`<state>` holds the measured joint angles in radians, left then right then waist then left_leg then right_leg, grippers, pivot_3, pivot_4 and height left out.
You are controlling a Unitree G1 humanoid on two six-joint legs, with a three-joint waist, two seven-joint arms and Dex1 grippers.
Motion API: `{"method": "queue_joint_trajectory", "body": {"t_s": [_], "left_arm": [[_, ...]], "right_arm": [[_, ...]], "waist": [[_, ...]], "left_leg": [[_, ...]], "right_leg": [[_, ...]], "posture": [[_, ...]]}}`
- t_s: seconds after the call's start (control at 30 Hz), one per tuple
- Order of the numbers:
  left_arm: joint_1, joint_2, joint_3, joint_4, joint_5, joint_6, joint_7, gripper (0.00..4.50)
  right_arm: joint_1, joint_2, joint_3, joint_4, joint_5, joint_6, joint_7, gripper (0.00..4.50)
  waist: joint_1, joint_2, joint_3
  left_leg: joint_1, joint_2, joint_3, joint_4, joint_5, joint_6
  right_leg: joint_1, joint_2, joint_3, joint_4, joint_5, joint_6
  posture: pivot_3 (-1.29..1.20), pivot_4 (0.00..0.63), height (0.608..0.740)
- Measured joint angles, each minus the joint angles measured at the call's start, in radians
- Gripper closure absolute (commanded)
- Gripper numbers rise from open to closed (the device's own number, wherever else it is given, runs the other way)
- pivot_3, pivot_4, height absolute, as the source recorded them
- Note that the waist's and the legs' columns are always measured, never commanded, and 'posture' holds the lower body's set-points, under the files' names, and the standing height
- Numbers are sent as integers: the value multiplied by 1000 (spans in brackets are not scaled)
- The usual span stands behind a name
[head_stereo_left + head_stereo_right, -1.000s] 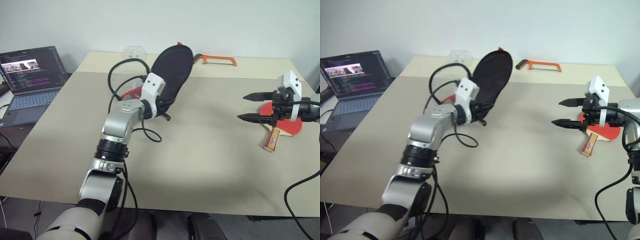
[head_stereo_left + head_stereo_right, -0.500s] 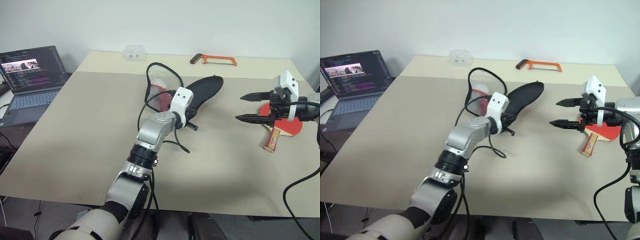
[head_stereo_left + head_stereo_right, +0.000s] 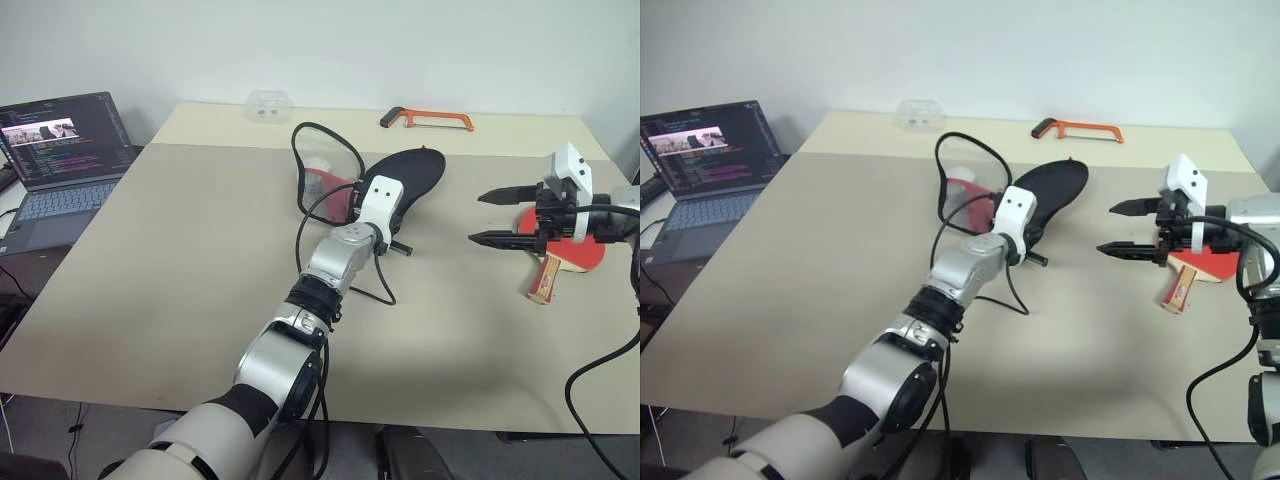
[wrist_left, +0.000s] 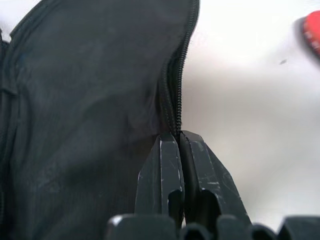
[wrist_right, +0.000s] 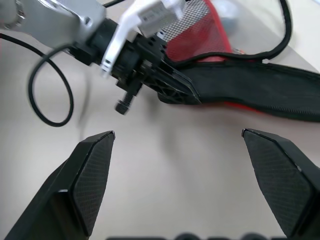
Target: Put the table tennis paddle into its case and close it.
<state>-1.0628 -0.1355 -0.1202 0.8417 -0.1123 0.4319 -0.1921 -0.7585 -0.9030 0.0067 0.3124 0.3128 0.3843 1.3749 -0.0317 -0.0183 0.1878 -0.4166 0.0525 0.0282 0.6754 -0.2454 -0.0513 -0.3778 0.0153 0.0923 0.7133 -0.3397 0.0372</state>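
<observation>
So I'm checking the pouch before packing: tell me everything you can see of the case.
The case is a paddle-shaped soft pouch, black fabric outside with a red mesh side showing behind it. It lies on the table near the middle, unzipped along its edge, the zip teeth visible. The left tool is shut on its zippered rim. The paddle lies apart from it.

The case (image 3: 408, 178) lies on the table (image 3: 180, 290), a bit behind the middle. The left gripper (image 3: 385, 225) is at the near end of the case. The table tennis paddle (image 3: 560, 250) lies near the right edge, with the right gripper (image 3: 480, 215) just left of it, above the table. A hacksaw (image 3: 428, 120) lies by the far edge. A small box (image 3: 268, 103) sits by the far edge too, nearer the far left corner. A laptop (image 3: 60, 160) stands past the left edge.
</observation>
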Motion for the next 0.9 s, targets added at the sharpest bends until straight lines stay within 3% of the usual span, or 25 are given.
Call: {"method": "queue_joint_trajectory", "body": {"t_s": [0.23,0.63,0.73,0.9], "left_arm": [[-126,-18,9,122,-27,-106,-16,4483],[-141,-24,-1,221,-75,-137,-90,4483],[-141,-24,-3,221,-86,-133,-103,3745],[-141,-24,-22,221,-87,-130,-122,1934]], "right_arm": [[0,2,9,-31,-3,0,0,0],[-7,2,9,-32,-5,0,-2,0],[-8,5,14,-32,-5,0,-2,0],[-17,17,18,-32,-9,0,-2,0]], "waist": [[1,0,0],[1,0,0],[1,0,0],[1,0,0]], "left_leg": [[-1,-4,0,-1,1,-1],[-1,-5,-1,-2,1,-2],[-1,-5,-1,-2,1,-2],[-1,-5,-1,-2,1,-2]], "right_leg": [[0,-3,0,0,-1,2],[-1,-3,0,0,-2,3],[-1,-3,0,0,-2,3],[-1,-3,0,0,-2,3]], "posture": [[0,150,740],[0,150,740],[0,150,740],[0,150,740]]}}
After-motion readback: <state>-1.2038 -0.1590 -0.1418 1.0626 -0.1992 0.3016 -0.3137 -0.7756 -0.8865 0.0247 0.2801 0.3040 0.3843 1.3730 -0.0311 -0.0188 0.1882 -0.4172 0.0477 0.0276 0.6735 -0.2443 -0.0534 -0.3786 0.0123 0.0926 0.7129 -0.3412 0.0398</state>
